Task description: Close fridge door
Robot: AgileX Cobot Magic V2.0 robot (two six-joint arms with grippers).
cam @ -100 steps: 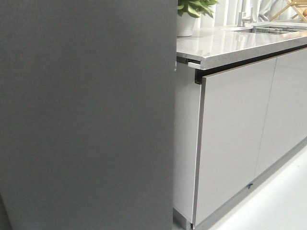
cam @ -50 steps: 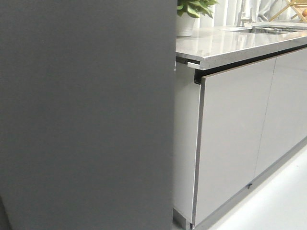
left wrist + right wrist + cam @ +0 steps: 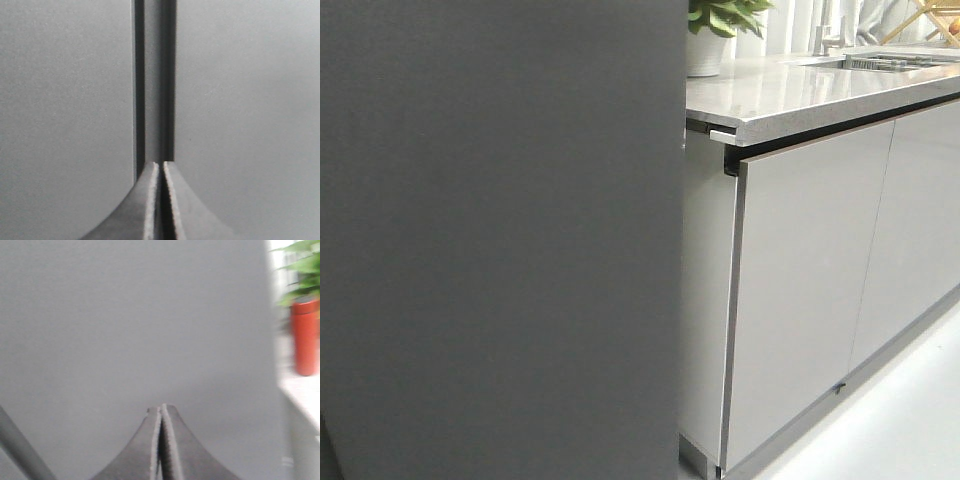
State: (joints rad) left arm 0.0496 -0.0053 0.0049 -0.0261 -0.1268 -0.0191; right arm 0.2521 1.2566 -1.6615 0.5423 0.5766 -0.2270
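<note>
The fridge door's (image 3: 500, 240) matte dark grey outer face fills the left half of the front view, top to bottom. No gripper shows in that view. In the left wrist view my left gripper (image 3: 161, 164) is shut and empty, its tips right at a dark vertical seam (image 3: 155, 80) between two grey panels. In the right wrist view my right gripper (image 3: 161, 407) is shut and empty, tips close to or on the flat grey door face (image 3: 135, 320). The door's inner lining and bins are hidden.
Pale grey cabinet doors (image 3: 800, 290) stand right of the fridge under a speckled countertop (image 3: 800, 95). A potted plant (image 3: 715, 30) and a sink (image 3: 890, 62) sit on it. A red bottle (image 3: 305, 335) shows in the right wrist view. Pale floor (image 3: 890, 430) lies at lower right.
The front view has shifted very slightly; the door's right edge and the counter sit almost where they were. No clear movement of the door.
</note>
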